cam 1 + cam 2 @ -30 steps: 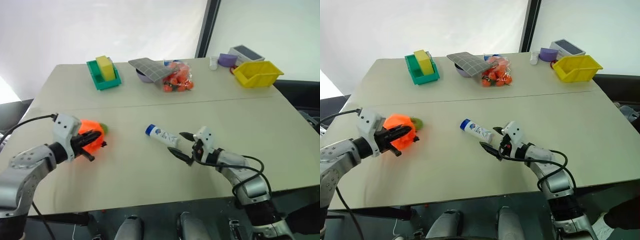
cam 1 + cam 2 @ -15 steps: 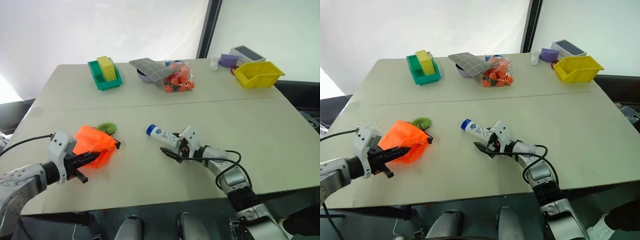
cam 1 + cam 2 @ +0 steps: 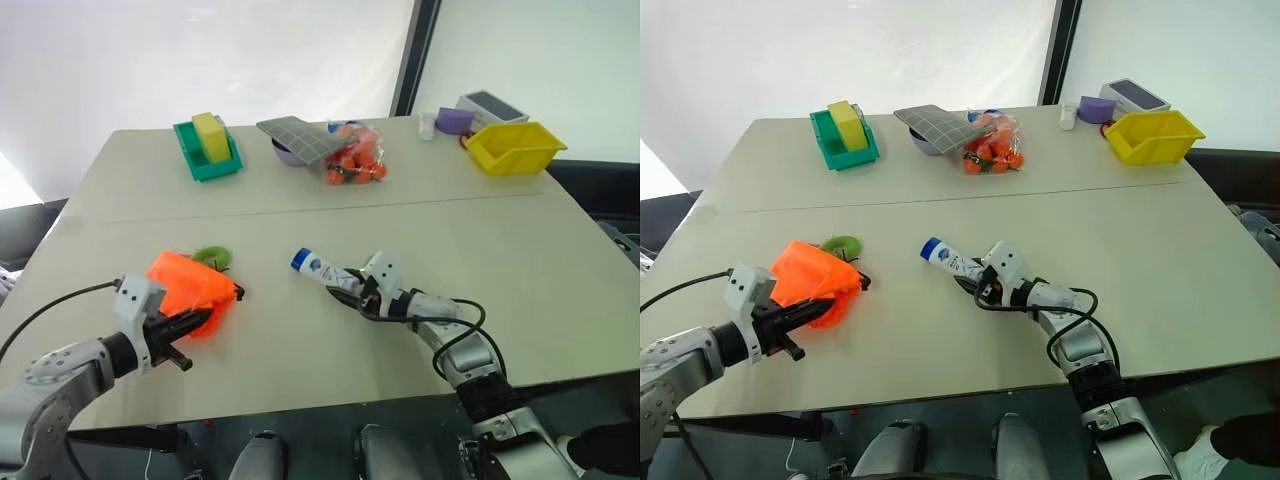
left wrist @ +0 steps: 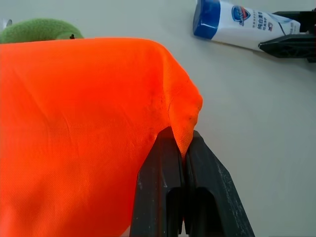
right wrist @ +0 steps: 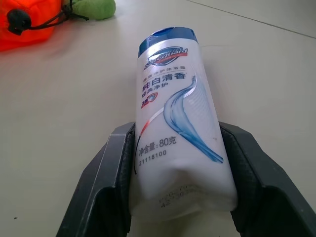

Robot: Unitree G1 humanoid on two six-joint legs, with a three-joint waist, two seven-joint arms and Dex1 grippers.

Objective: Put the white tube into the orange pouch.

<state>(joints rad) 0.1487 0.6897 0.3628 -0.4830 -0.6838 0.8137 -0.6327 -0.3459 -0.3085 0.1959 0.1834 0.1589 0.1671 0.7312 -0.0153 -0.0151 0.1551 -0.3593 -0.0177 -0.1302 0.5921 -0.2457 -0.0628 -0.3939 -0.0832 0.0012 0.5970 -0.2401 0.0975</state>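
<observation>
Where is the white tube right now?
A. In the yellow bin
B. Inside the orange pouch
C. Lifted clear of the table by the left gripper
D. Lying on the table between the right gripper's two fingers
D: the white tube lies on the table, its crimped end between the fingers of the right gripper, apart from the orange pouch that the left gripper pinches.

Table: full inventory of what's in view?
table: 1, beige
tube: 1, white with blue cap, lying near centre, tail end between right gripper's fingers
pouch: 1, orange, front left, green ring beside it
green bin: 1, back left, yellow block inside
fruit bag: 1, clear, orange-red fruit, back centre
grey mat: 1, over a bowl
yellow bin: 1, back right
left gripper: shut on pouch fabric
right gripper: fingers against tube sides
</observation>
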